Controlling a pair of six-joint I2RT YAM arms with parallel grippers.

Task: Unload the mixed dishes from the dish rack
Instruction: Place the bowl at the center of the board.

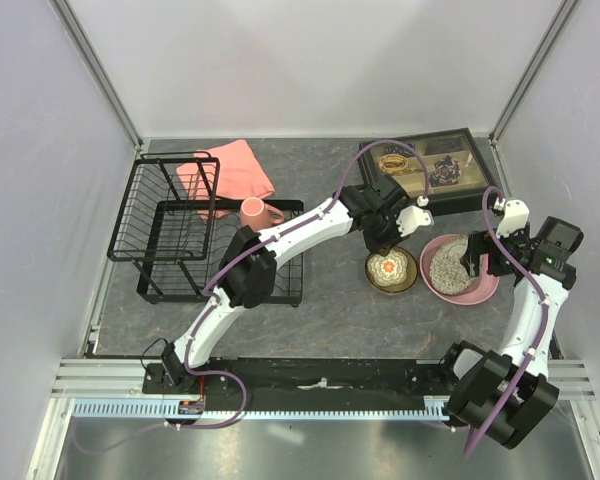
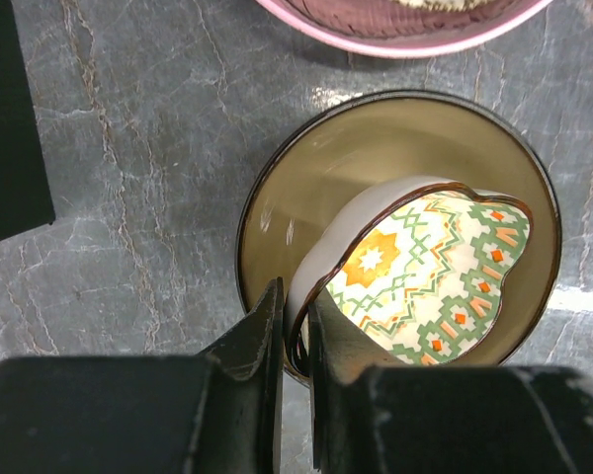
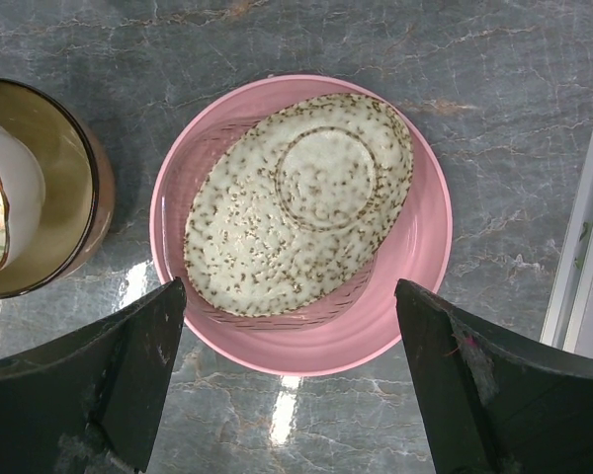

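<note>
Grey bowl (image 3: 296,202) sits in plate (image 3: 420,247) under the wide-open right gripper (image 3: 289,291); beside the plate, left gripper (image 2: 295,326) pinches floral bowl's (image 2: 425,276) rim.

Pink plate (image 2: 405,46) mostly beyond the left wrist view's top edge; tray trinkets (image 1: 443,172) too small for detail.

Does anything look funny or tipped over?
Yes. The grey speckled bowl seems to lie bottom-up on the pink plate, its foot ring showing. The floral dish sits inside the brown bowl, its rim pinched by the left gripper.
</note>
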